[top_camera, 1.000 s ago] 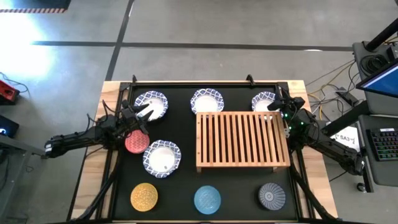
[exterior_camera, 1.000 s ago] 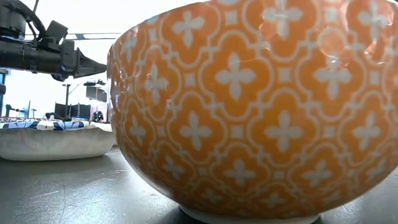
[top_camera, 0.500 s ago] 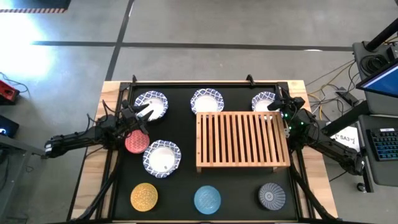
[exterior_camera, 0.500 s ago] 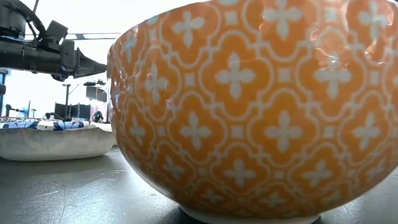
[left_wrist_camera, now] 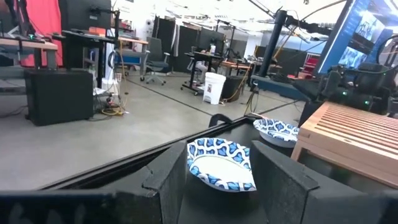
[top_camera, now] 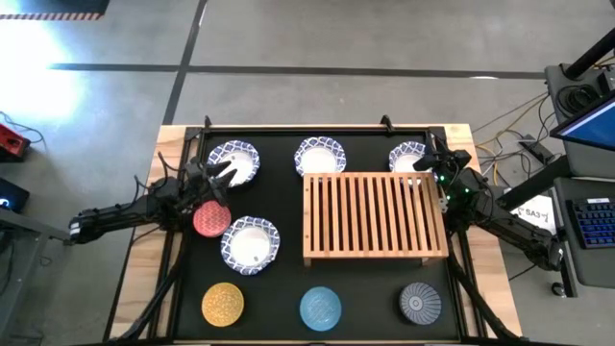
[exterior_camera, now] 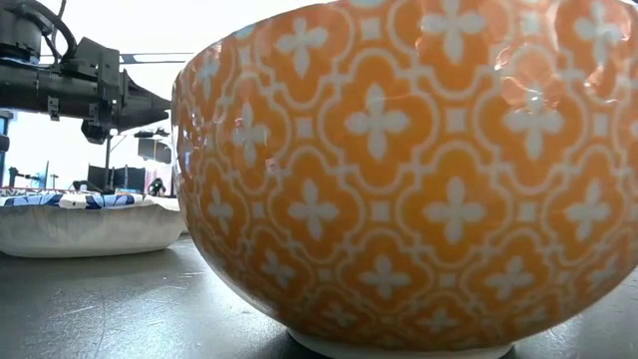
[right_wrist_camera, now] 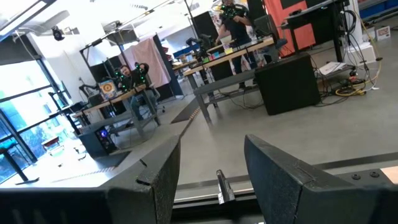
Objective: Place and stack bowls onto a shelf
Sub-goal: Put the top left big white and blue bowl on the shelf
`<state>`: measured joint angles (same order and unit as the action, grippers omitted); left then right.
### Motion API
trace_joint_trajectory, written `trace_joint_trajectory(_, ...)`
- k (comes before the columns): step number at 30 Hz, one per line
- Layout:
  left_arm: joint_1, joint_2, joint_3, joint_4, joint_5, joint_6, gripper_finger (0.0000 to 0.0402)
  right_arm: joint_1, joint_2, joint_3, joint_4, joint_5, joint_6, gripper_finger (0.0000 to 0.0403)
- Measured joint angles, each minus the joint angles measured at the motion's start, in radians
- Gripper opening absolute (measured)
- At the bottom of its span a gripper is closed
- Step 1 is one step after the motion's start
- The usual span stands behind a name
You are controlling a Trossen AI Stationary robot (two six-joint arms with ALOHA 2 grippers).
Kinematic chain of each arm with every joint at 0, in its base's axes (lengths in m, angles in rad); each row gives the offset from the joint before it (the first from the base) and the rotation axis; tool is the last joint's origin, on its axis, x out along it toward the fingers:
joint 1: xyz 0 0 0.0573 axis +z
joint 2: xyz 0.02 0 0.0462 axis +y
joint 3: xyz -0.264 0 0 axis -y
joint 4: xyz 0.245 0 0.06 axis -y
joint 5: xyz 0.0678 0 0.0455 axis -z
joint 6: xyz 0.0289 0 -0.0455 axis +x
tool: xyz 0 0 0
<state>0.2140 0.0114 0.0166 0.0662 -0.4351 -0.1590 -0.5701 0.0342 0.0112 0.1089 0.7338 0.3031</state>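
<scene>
Both end effectors (top_camera: pixel 223 175) (top_camera: pixel 430 152) open, empty.

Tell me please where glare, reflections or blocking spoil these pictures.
High view: a bright glare patch lies on the floor at far left. Low view: the orange bowl fills most of the picture, hiding the shelf, and its glaze shows reflections near the rim; the background behind is blown out white. Right wrist view: daylight from the windows washes out that side.

Two dark arms, slender jointed links in matte black. Left gripper (top_camera: pixel 223 176): black fingers (top_camera: pixel 231 166) from above; blocky black wedges in its wrist view. Right gripper (top_camera: pixel 430 160): black, green indicator lights glowing near the wrist. Thin black cables loop along the left arm.
</scene>
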Motion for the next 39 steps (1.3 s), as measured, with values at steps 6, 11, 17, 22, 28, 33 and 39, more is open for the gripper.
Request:
trace_joint_trajectory(6, 0.0, 0.0, 0.0, 0.0, 0.0, -0.058, 0.0158, 0.0, 0.0, 0.0, 0.0, 0.0, 0.0, 0.0169)
trace_joint_trajectory(11, 0.0, 0.0, 0.0, 0.009, 0.0, -0.061, 0.0158, 0.0, 0.0, 0.0, 0.0, 0.0, 0.0, 0.0169)
trace_joint_trajectory(17, 0.0, 0.0, 0.0, 0.009, 0.0, -0.06, 0.0158, 0.0, 0.0, 0.0, 0.0, 0.0, 0.0, 0.0169)
trace_joint_trajectory(22, 0.0, 0.0, 0.0, 0.018, 0.0, -0.057, 0.0158, 0.0, 0.0, 0.0, 0.0, 0.0, 0.0, 0.0169)
trace_joint_trajectory(28, 0.0, 0.0, 0.0, 0.103, 0.0, -0.063, 0.0158, 0.0, 0.0, 0.0, 0.0, 0.0, 0.0, 0.0169)
trace_joint_trajectory(33, 0.0, 0.0, 0.0, 0.158, 0.0, -0.01, 0.0158, 0.0, 0.0, 0.0, 0.0, 0.0, 0.0, 0.0169)
trace_joint_trajectory(39, 0.0, 0.002, 0.02, 0.15, 0.0, -0.044, 0.0158, 0.0, 0.0, 0.0, 0.0, 0.0, 0.0, 0.0169)
